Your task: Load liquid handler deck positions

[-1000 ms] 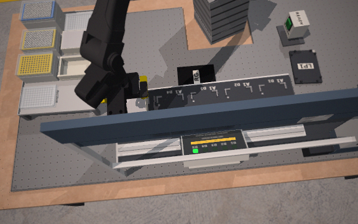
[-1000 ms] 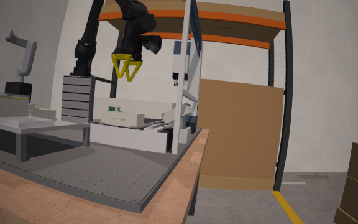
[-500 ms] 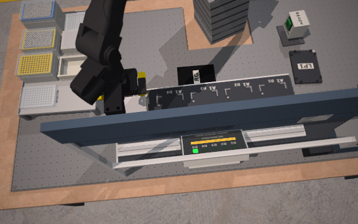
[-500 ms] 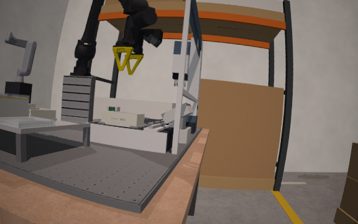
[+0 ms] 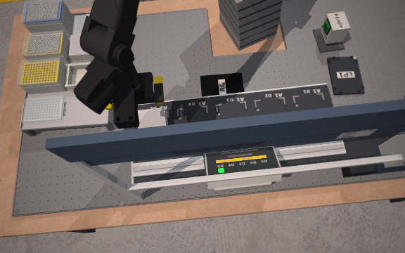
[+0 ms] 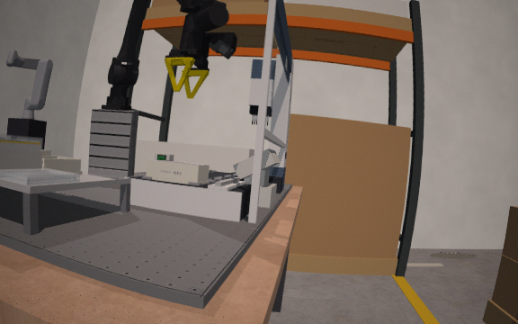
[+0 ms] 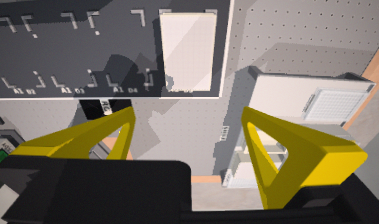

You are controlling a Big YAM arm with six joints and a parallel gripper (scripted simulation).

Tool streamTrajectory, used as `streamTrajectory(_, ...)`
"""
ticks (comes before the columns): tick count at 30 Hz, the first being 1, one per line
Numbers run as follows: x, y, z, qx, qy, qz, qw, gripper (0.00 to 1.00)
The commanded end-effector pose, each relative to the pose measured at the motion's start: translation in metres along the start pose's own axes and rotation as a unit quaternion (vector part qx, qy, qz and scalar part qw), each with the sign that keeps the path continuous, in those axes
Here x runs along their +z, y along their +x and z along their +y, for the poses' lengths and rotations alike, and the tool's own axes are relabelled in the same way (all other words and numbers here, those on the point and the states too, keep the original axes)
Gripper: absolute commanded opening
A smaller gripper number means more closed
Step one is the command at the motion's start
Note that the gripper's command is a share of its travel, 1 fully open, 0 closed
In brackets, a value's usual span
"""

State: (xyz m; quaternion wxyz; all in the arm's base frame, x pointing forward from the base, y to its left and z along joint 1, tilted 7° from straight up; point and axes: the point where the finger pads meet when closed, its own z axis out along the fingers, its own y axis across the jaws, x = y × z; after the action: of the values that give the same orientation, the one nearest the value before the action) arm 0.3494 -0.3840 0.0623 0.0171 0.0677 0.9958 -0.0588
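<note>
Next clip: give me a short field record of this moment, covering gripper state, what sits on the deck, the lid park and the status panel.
gripper: the gripper is open, with nothing between its yellow fingers, raised above the deck
deck strip: the deck strip carries one white sealed block in the brackets at the D5 end
other deck positions: bare brackets only
lid park: the dark lid park pad has nothing on it
status panel: the status panel shows one green light, under D5
READY key: the READY key is far from the gripper

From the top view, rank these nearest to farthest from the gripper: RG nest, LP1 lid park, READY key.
From the open gripper, above the D5 end of the deck:
1. RG nest, closest, mid-table behind the deck strip.
2. LP1 lid park, past the D1 end.
3. READY key, farthest, far corner beyond LP1.
</note>
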Motion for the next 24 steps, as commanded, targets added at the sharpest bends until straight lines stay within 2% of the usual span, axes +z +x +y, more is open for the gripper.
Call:
streamTrajectory(1,-0.038,-0.023,-0.01,-0.001,0.024,-0.03,0.999,1.0)
streamTrajectory(13,-0.061,-0.024,-0.011,0.0,0.026,-0.033,0.999,1.0)
streamTrajectory(15,-0.061,-0.024,-0.011,0.0,0.026,-0.033,0.999,1.0)
streamTrajectory(16,-0.054,-0.02,-0.007,-0.002,0.02,-0.025,0.999,1.0)
streamTrajectory(19,-0.067,-0.023,-0.01,0.0,0.025,-0.033,0.999,1.0)
streamTrajectory(24,-0.077,-0.023,-0.01,0.0,0.026,-0.034,0.999,1.0)
